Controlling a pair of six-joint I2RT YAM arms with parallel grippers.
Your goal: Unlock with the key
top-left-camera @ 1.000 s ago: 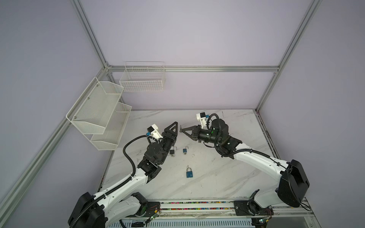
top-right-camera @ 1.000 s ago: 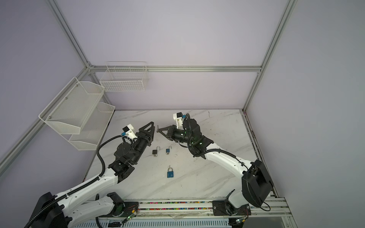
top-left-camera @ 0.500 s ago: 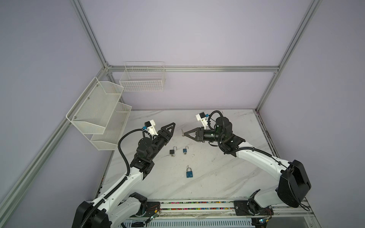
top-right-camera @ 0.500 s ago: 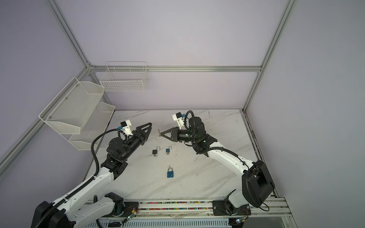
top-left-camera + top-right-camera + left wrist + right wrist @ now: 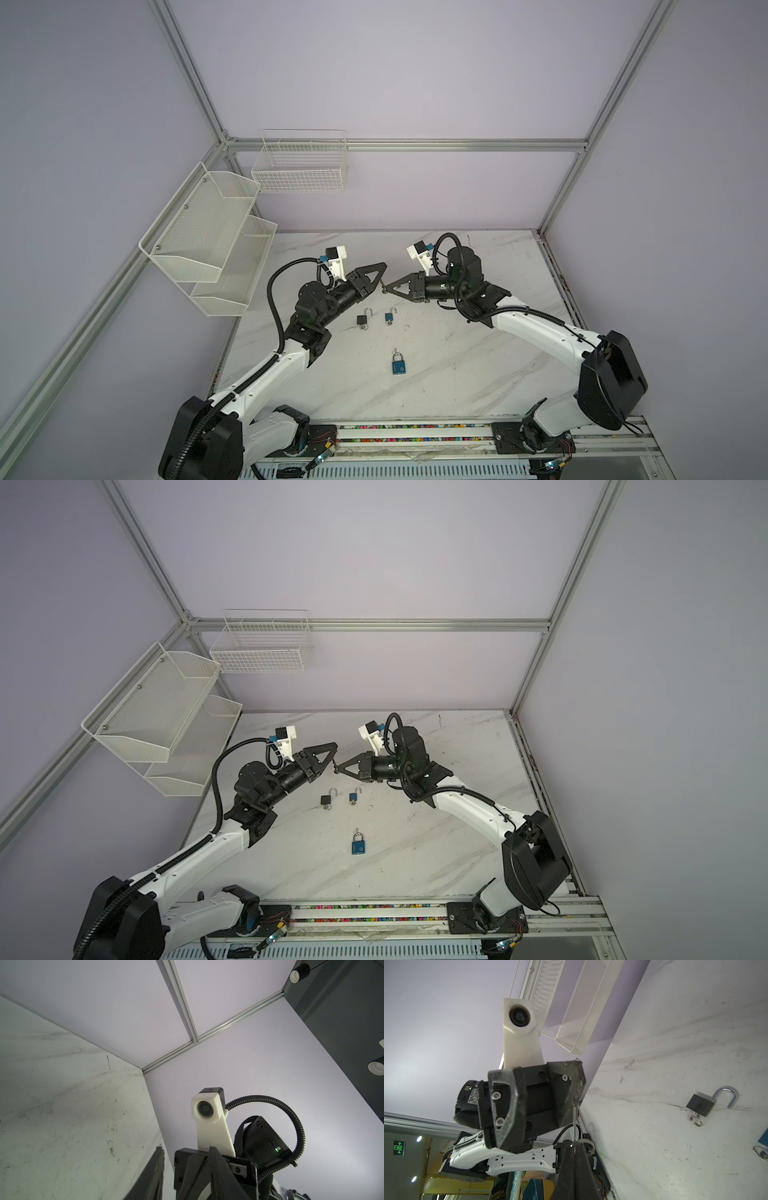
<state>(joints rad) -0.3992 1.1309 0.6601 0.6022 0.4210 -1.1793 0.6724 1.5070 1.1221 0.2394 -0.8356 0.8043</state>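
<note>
The black padlock (image 5: 362, 319) and small blue padlock (image 5: 389, 318) lie open; we have the big blue padlock (image 5: 398, 366) left. Our right gripper (image 5: 388, 287) pinches the key (image 5: 574, 1118), our left gripper (image 5: 380, 276) partly open.

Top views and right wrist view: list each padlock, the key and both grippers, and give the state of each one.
black padlock: shackle open, lying on the table
small blue padlock: shackle open, lying on the table
larger blue padlock: shackle closed, lying on the table
key: held above the table
right gripper: jaws shut on the key
left gripper: jaws open
</note>
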